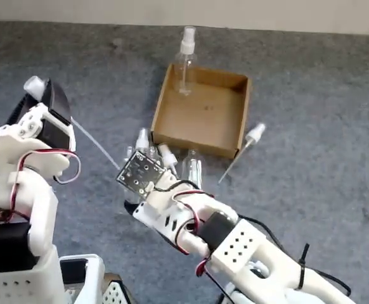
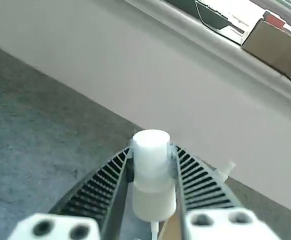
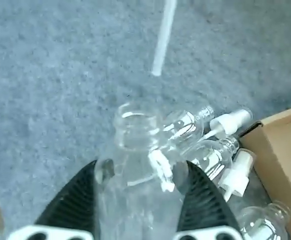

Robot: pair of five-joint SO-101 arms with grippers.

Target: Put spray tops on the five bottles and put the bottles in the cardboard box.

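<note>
Left gripper (image 2: 153, 155) fingers clamped white spray top (image 2: 153, 197); right gripper (image 3: 140, 170) fingers gripped uncapped bottle (image 3: 133, 131) near cardboard box (image 1: 197, 143).

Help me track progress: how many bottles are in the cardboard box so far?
1. A bottle with its spray top on stands inside the cardboard box, against its far wall. None seem hidden there.

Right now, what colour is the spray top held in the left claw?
White; the spray top shows best in the left wrist view.
</note>
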